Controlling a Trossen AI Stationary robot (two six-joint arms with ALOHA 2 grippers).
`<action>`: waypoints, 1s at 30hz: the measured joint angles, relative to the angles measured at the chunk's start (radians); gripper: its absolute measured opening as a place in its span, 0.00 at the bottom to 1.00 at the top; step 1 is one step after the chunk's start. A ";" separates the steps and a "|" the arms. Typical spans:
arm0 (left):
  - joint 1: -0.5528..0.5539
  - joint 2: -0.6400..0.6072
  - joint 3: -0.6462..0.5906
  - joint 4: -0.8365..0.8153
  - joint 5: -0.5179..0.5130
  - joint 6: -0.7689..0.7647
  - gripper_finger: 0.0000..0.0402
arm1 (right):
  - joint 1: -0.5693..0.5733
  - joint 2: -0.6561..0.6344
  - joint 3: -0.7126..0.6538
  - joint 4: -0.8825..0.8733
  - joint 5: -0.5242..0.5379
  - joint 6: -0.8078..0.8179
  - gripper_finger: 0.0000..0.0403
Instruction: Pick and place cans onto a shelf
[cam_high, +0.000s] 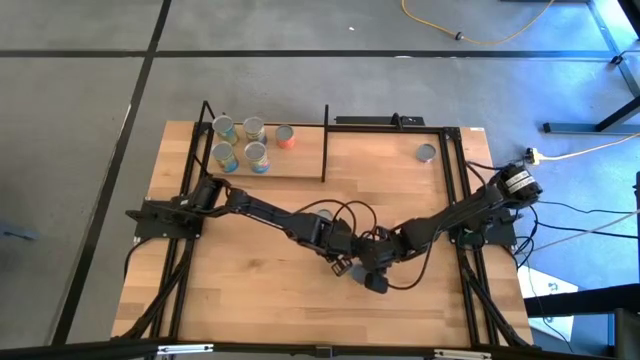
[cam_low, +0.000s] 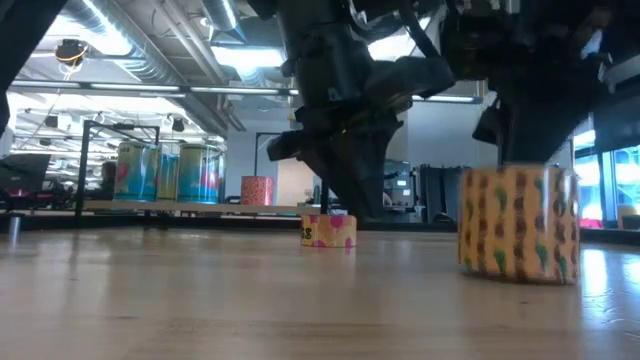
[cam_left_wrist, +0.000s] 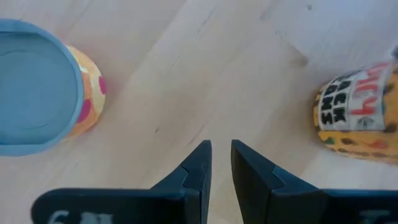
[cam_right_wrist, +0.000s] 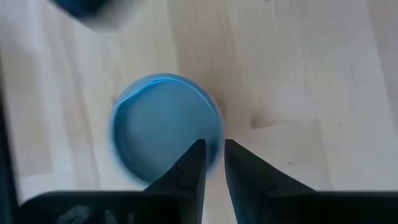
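Five cans (cam_high: 240, 143) on shelf (cam_high: 300, 165), one (cam_high: 427, 152) far right. Left gripper (cam_left_wrist: 221, 155) and right gripper (cam_right_wrist: 213, 155) nearly closed, empty; a can (cam_right_wrist: 166, 127) just beyond the right jaws.

Bright, even light on the wooden table (cam_high: 300, 290) from overhead, with only soft, short shadows under the arms. Down at table height the ceiling strip lights (cam_low: 240, 55) glare white – the arms hang against them as near-black silhouettes, and the close tabletop is soft and out of focus. A cool blue cast tints the left wrist picture; the yellow can (cam_left_wrist: 360, 115) there is smeared by blur at the edge. In the right wrist picture the can top (cam_right_wrist: 165, 127) looks blue and fuzzy-rimmed – motion blur.
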 joint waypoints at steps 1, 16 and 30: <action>0.000 -0.001 0.000 0.000 -0.002 0.000 0.14 | 0.001 0.001 -0.002 -0.005 0.000 -0.001 0.15; -0.001 -0.049 0.000 -0.094 -0.053 -0.021 0.14 | -0.001 0.042 0.003 0.027 -0.019 -0.020 0.15; -0.036 -0.231 0.001 -0.382 -0.160 -0.142 0.14 | -0.028 0.045 0.043 0.010 0.019 -0.047 0.01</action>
